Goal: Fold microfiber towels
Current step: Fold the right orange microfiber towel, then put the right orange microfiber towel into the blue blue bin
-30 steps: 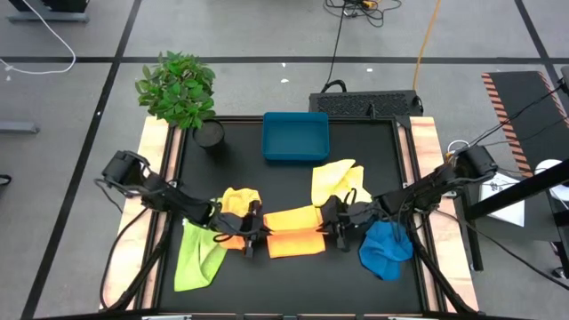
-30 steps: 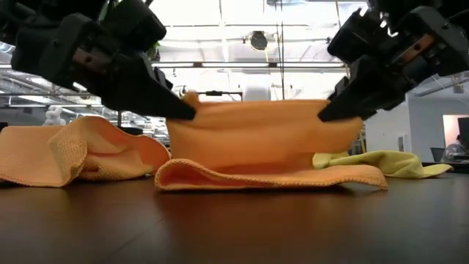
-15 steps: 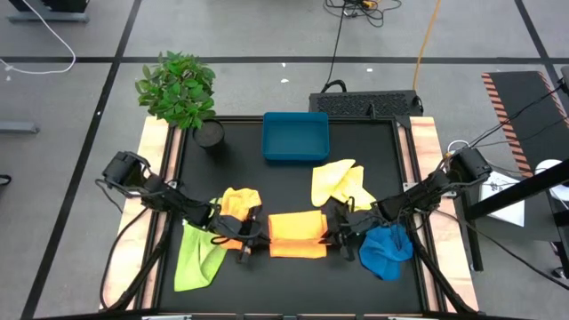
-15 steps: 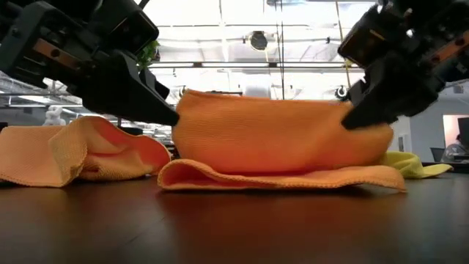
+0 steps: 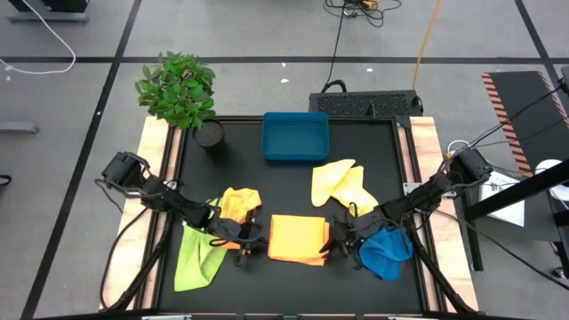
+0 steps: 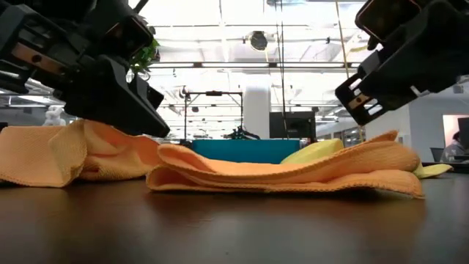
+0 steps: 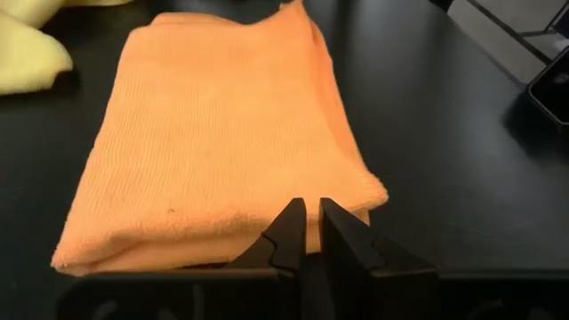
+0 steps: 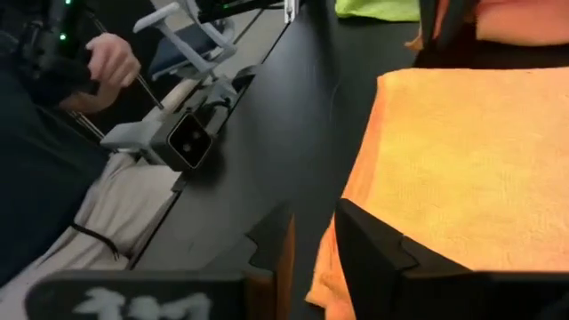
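With the orange towel (image 5: 298,238) lying folded on the worktop (image 5: 284,182), the left hand (image 7: 311,233), barely parted, and the right hand (image 8: 311,240), spread, seemingly empty, should withdraw level, not dragging the fold.

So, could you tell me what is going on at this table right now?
The robot is folding microfiber towels. The orange towel lies folded flat on the black table, with the left gripper at one end and the right gripper at the other, the left barely parted, the right spread wide, and nothing held. The golden yellow towel, lime green towel, pale yellow towel and blue towel lie unfolded around it. The teal tray sits at the far edge.
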